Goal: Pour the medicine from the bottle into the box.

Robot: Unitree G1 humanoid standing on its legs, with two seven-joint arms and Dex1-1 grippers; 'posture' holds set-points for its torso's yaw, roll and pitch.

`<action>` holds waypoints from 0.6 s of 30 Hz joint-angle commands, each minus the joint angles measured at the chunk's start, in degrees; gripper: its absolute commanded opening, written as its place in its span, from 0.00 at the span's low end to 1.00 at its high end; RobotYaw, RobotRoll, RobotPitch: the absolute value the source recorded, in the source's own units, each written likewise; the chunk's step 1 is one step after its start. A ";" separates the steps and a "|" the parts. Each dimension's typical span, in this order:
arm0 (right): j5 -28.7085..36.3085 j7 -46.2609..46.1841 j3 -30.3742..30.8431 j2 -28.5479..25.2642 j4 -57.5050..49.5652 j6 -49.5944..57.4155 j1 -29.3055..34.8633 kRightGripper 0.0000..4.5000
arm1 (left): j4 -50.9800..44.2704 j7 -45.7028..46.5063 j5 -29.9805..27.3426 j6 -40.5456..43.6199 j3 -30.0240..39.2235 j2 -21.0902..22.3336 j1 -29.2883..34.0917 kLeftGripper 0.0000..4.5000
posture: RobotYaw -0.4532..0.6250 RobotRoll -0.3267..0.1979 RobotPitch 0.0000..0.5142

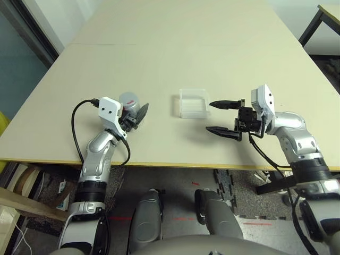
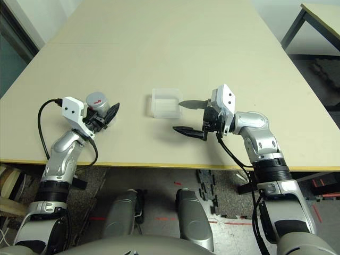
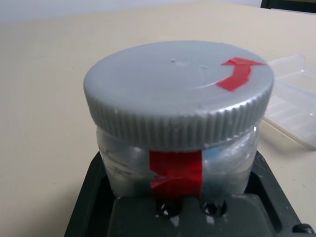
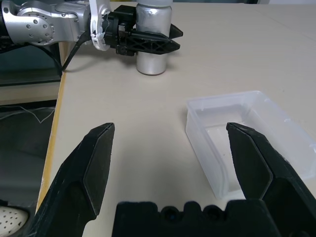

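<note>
Silvery bottle in left claw

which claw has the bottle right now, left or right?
The left claw: it is shut on the capped bottle, which stands upright on the table. The right claw is open and holds nothing, beside the box.

Robotics lab or test room, not home. Large plain beige table with yellow edge band along near edge, surface seam across far part, almost bare. Second similar table on dark metal legs beyond far right corner. Grey speckled floor below near edge, with red tape marks and dark interlocking foam mats. Loose black cables on robot arm at near left corner. Pale wall at far left.
</note>
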 commanded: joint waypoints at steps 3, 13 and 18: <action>-0.36 -0.53 0.08 -0.35 -0.76 0.44 0.07 1.00 | 0.05 -1.56 -0.38 1.15 -0.64 0.44 -0.02 0.58 | 0.37 0.62 0.27; 5.43 -1.12 -0.07 -0.84 -4.97 16.35 -4.92 1.00 | -11.63 -9.53 -9.14 19.35 -2.28 3.80 -1.07 0.58 | 0.37 0.62 0.27; 7.26 -1.32 0.60 0.33 -5.26 23.11 -10.75 1.00 | -15.77 -13.59 -13.14 27.69 -3.33 6.25 -3.35 0.58 | 0.36 0.62 0.26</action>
